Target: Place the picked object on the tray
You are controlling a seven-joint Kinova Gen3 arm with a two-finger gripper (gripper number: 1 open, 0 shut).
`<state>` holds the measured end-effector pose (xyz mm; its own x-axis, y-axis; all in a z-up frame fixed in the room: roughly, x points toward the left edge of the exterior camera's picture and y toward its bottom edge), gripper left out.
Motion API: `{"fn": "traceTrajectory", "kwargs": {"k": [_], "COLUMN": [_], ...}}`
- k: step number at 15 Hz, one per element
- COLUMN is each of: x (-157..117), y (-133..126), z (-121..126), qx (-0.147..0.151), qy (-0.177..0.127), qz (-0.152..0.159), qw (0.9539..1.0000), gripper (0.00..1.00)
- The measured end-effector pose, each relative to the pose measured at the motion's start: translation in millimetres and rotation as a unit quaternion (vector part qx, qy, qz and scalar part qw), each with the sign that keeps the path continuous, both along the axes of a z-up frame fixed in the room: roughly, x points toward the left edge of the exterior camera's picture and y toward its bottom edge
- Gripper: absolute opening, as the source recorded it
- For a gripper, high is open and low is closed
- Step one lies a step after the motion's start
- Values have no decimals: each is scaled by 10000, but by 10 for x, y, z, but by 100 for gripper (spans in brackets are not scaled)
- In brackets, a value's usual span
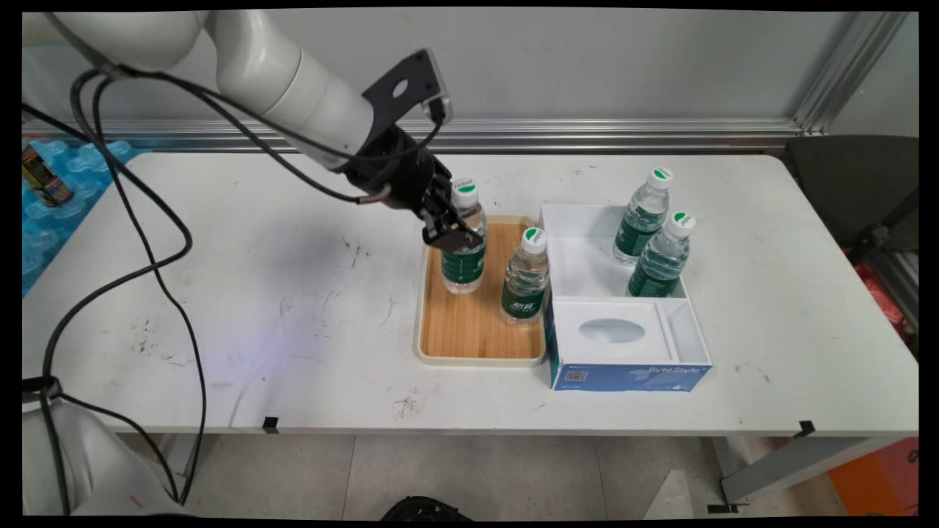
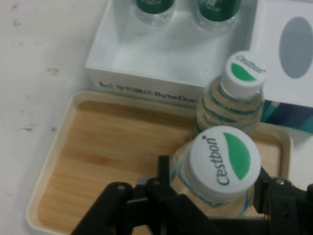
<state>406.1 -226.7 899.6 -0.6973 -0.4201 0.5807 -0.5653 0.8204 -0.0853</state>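
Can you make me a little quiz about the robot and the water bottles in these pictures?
1. True or false: the tool is closed around a bottle standing on the wooden tray.
2. How many bottles stand inside the white box? A) one B) two C) three
3. Fill in: the bottle on the tray has a white and ____ cap.

Key: 1 false. 2 B: two bottles in the box stand close together in its big compartment. 3 green.
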Motion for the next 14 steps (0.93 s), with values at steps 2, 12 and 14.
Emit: {"fn": "traceTrajectory", "kwargs": {"k": [2,12,14], "x": [21,101,110], "y": [23,3,-4], "z": [-95,-486,-540], "qx": [21,35,36], "qy": [32,73,74], "qz": [-80,-438,-488], "qw": [10000,9990,9988], "gripper": [0,0,0]}}
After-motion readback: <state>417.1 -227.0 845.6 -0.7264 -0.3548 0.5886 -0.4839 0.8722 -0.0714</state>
